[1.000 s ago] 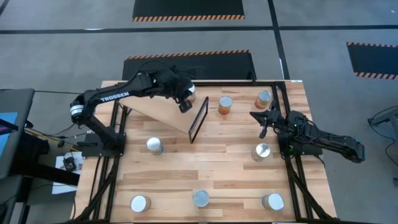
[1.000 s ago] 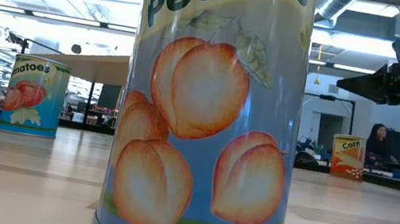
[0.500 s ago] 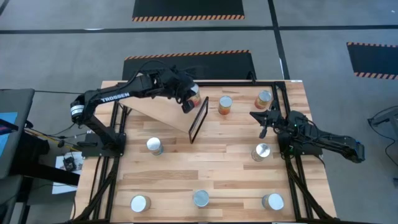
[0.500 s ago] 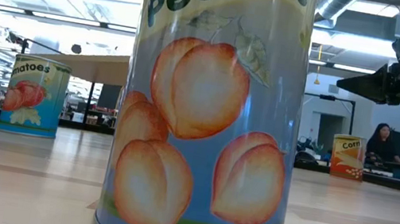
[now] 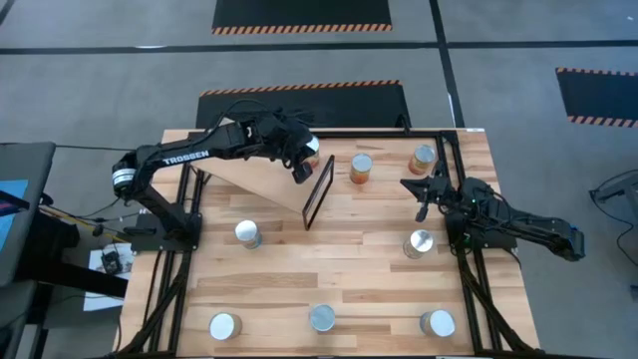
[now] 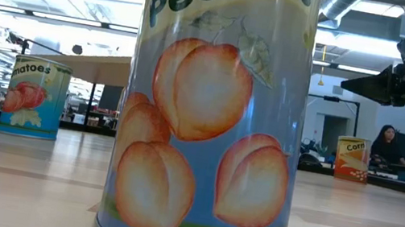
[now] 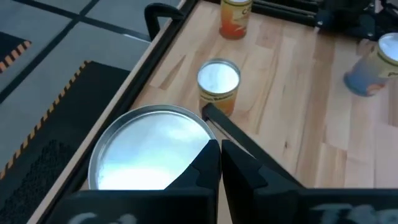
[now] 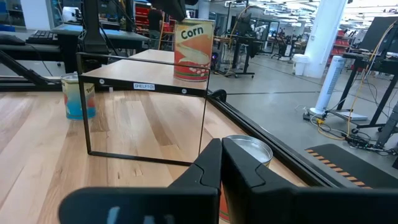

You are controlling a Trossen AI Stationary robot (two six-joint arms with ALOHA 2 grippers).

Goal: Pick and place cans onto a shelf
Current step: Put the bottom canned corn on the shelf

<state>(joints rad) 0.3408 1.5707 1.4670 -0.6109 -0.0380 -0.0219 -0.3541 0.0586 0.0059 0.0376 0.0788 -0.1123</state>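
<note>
The shelf is a slanted plywood board with a black frame at its right end. A corn can stands on the board's raised end; it also shows in the right wrist view, and its lid fills the left wrist view. My left gripper is shut, close beside this can's top. My right gripper is shut and empty over the table's right side, pointing at the shelf. Several other cans stand on the tabletop. My left gripper has its shut fingers right beside the corn can's lid rim. I cannot tell whether they touch it. The can stands upright on the shelf board.
An orange can stands just right of the frame. More cans stand at the far right, right, left and along the near edge. A peaches can fills the low view. Black rails border the table.
My left gripper has edged a little toward the table's right edge at the shelf's raised end, and more of the corn can's lid shows beside it.
</note>
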